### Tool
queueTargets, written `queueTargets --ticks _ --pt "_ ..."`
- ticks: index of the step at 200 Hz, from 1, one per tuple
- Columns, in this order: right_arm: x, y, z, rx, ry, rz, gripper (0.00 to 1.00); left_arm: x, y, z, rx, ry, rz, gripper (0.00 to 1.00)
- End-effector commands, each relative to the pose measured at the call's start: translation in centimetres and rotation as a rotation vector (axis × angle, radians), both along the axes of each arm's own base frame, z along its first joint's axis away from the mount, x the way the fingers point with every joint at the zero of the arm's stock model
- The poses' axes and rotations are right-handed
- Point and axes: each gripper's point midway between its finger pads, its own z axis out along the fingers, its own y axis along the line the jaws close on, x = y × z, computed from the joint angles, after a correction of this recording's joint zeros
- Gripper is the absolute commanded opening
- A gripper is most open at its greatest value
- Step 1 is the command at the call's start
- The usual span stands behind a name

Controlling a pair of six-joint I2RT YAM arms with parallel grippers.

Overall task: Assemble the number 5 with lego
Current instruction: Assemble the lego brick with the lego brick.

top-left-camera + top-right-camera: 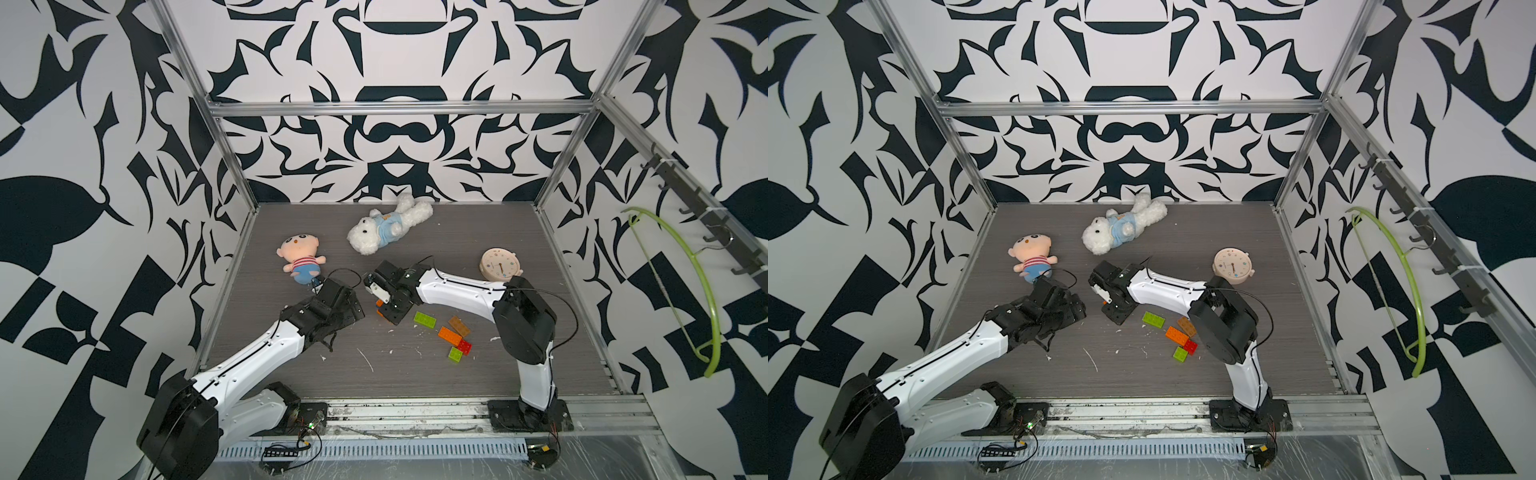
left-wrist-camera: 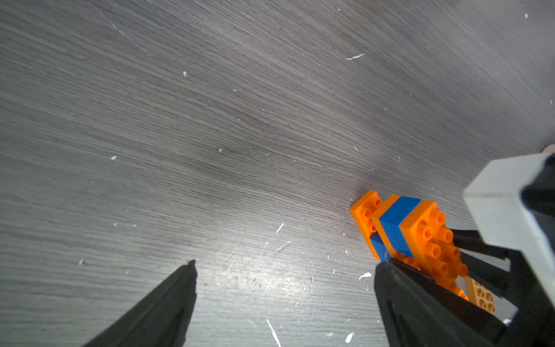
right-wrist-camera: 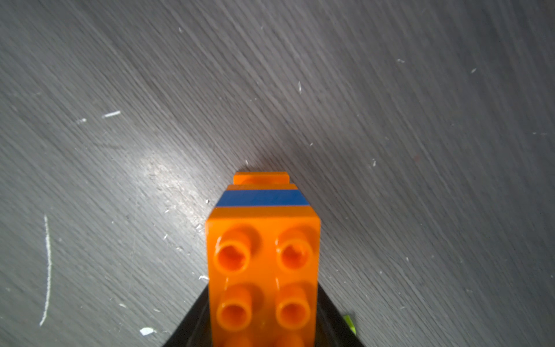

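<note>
1. Orange-and-blue stack (image 3: 262, 255): my right gripper (image 3: 263, 312) clamps it, low at the table (image 1: 415, 374).
2. My left gripper (image 2: 285, 266) gapes empty at its nine o'clock.
3. Step: building the five. Next, I judge, fetch a loose brick (image 1: 424, 319) from four o'clock and align studs.

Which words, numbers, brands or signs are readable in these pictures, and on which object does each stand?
No text is readable.
On the clock: dial marks, too small to read.
On the white plush bear: orange mark on the blue shirt, too blurred to read.
On the orange and blue lego cluster: no print visible.
</note>
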Motion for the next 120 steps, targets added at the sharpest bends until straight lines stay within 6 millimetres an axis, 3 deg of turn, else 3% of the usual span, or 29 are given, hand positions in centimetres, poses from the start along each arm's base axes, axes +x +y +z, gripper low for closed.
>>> queueTargets --ticks 1,120 --pt "0.48 0.83 1.94 0.037 -0.032 0.008 0.46 0.2 -0.15 0.41 -0.001 -0.006 -0.005 0.99" --pt "0.44 1.02 2.14 0.048 -0.032 0.008 0.47 0.14 -0.31 0.35 -0.009 -0.008 -0.015 0.99"
